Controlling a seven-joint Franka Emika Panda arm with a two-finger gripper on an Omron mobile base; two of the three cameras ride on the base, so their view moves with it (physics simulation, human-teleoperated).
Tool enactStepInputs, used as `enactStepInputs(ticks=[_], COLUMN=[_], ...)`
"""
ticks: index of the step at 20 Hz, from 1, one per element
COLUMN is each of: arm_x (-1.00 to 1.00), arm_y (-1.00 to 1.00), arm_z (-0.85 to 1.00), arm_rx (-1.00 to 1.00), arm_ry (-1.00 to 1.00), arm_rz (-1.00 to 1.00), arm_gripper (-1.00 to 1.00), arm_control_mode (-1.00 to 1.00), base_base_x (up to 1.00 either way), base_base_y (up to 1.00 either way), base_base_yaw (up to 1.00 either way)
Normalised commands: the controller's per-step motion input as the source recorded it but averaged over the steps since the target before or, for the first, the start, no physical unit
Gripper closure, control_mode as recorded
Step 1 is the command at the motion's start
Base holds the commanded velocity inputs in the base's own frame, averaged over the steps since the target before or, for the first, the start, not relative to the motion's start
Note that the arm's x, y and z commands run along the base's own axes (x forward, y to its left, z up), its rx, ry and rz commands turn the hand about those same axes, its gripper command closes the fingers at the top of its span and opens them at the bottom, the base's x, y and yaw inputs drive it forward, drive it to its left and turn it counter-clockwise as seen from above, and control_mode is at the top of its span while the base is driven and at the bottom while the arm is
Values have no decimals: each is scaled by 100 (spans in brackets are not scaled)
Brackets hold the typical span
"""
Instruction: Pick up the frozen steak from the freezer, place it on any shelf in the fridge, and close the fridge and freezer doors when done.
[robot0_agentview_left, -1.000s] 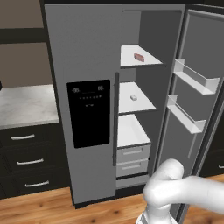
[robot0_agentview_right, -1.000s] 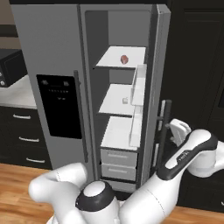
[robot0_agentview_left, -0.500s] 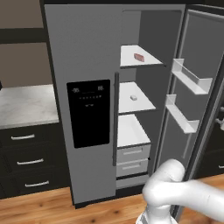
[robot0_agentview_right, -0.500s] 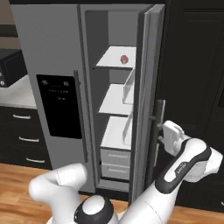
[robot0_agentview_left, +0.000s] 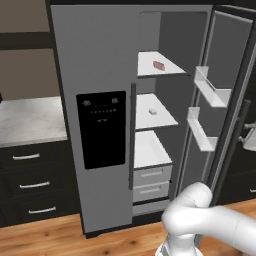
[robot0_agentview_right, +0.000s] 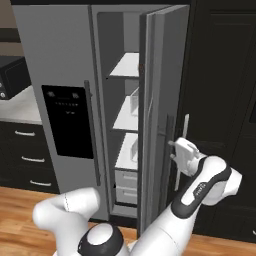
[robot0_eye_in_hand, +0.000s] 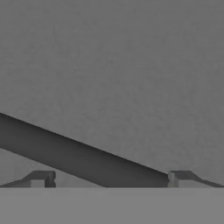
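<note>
The fridge door (robot0_agentview_right: 162, 120) had swung further toward closing than a moment earlier, with the gripper (robot0_agentview_right: 181, 151) just beside its bar handle (robot0_eye_in_hand: 83, 157), fingers spread wide and holding nothing. The frozen steak (robot0_agentview_left: 159, 65) lay on the top shelf (robot0_agentview_left: 159, 64) behind that door, so closing seemed underway.

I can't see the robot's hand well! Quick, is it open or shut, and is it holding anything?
Gripper: open, holding nothing; its fingertips stand wide on either side of the fridge door's dark bar handle, not clamped on it.
</note>
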Motion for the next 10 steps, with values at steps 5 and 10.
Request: enactStepInputs(ticks=[5, 10], arm_x=[100, 89], arm_y=[87, 100], arm_z=[0, 0], arm_rx=[9, 2], arm_ry=[2, 1], arm_rz=[-9, -13], arm_gripper=[-100, -100], arm_control_mode=[-100, -100], base_base_x=[0, 0], base_base_y=[0, 0], base_base_yaw=[0, 0])
